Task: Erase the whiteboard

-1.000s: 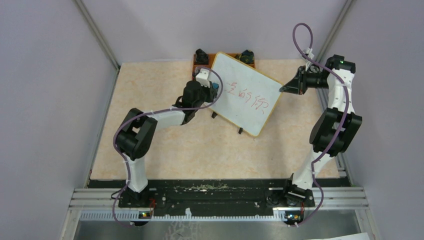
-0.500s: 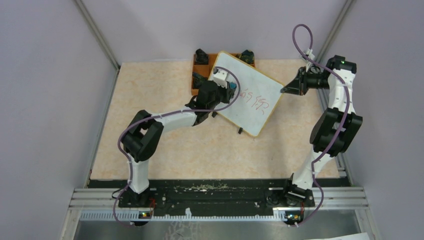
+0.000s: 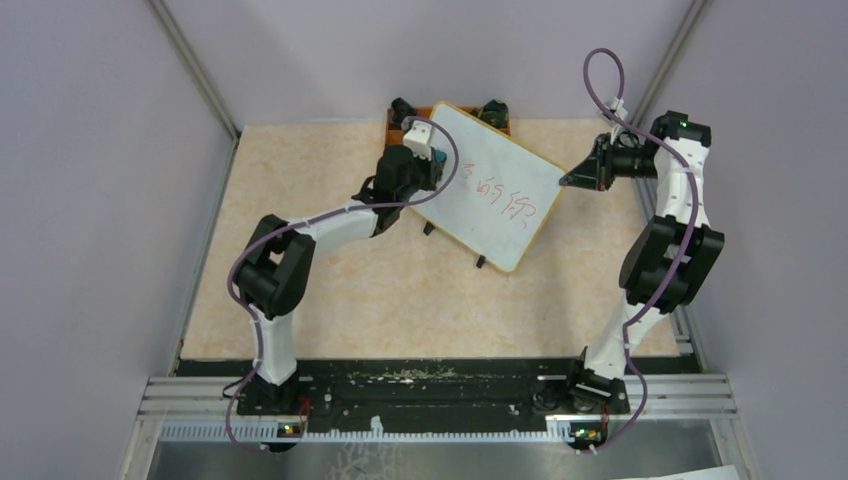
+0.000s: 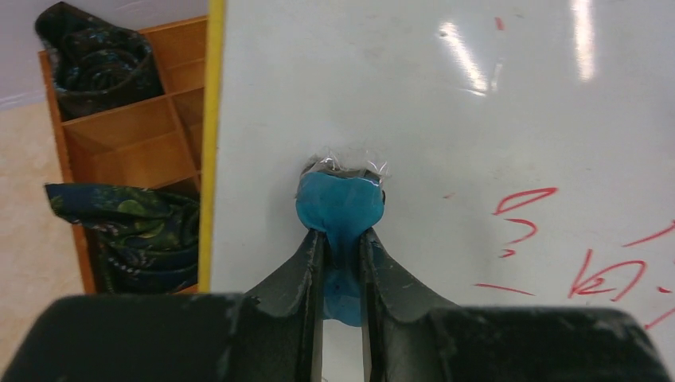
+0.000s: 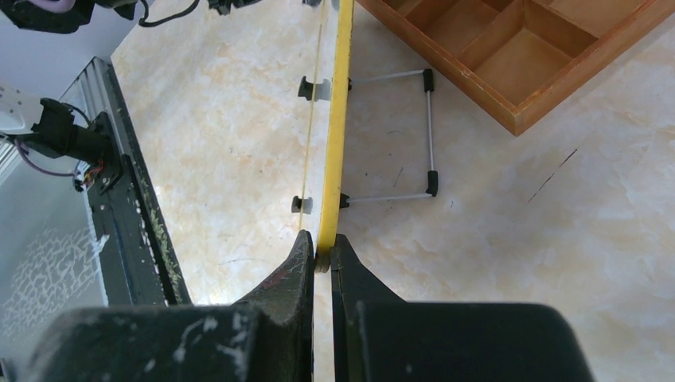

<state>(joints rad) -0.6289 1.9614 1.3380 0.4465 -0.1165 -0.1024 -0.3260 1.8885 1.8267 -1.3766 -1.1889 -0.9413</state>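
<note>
Your right gripper (image 5: 321, 248) clamps the whiteboard (image 3: 490, 225) by its right edge, steadying it; your left gripper (image 4: 341, 239) pinches a blue eraser pad (image 4: 340, 203) against its face.

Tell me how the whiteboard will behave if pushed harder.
The whiteboard is probably stiff: its yellow edge runs straight in the right wrist view. It looks apt to tip or slide, propped on a thin wire stand; the right gripper clamped on its edge likely steadies it. Its glossy face may let the blue pad in the left gripper skid.
</note>
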